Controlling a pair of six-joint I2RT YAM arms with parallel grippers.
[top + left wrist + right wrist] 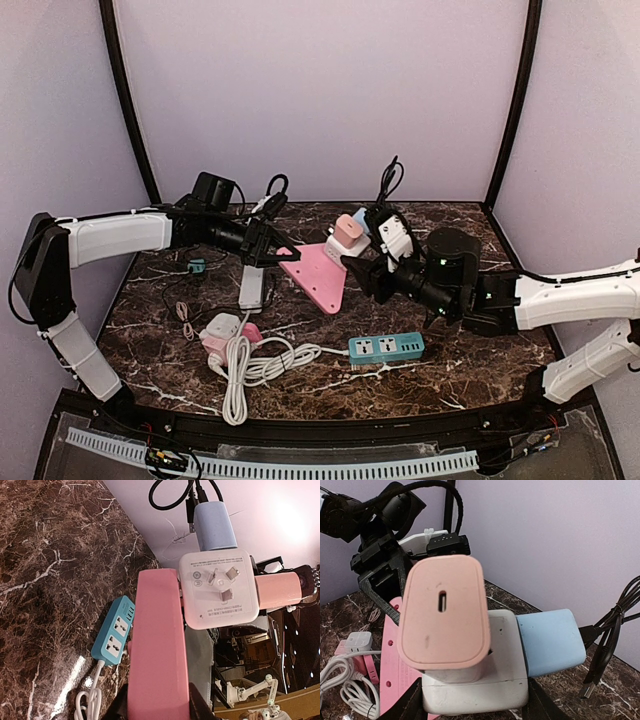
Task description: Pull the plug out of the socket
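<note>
The left end effector (275,250) pinches the left corner of the pink board (318,275). The right end effector (356,268) clamps the white socket cube (505,670), with the pink plug (445,615) seated in it.

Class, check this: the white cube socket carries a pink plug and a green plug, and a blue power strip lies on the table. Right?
No: the second plug is light blue, not green; the right wrist view shows it. The white cube socket, pink plug and power strip are as stated.
</note>
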